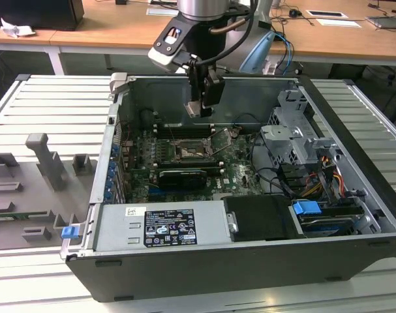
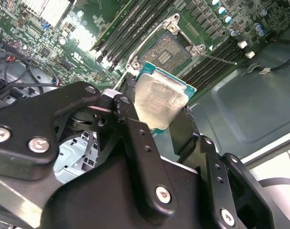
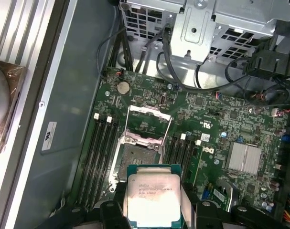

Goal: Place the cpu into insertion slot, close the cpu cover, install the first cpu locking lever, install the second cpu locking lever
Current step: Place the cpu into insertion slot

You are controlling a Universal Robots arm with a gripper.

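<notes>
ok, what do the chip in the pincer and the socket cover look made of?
The chip: matte silver-grey metal lid, faintly smudged, on a green board rim, probably fibreglass. The cover: thin bright silver sheet metal, likely steel, going by its glinting edges.

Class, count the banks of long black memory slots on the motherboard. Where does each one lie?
2. One bank sits between the insertion slot and the case wall; the other bank between it and the heatsink. The held cpu may hide more.
</notes>
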